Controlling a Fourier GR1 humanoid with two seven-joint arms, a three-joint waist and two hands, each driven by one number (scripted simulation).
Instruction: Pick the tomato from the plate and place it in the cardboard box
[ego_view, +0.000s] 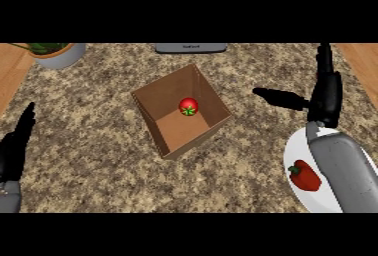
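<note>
A red tomato (188, 106) with a green stem lies on the floor of the open cardboard box (159, 92) at the middle of the counter. The white plate (296, 150) sits at the lower right, partly under my right forearm, with a red bell pepper (304, 175) on it. My right hand (323, 97) hovers above the counter to the right of the box, fingers straight and thumb pointing left, holding nothing. My left hand (15, 145) rests open at the left edge, fingers up.
A potted plant (55, 52) stands at the back left corner. A grey appliance (190, 47) sits at the back edge behind the box. Wooden surfaces border the speckled counter on the left and right.
</note>
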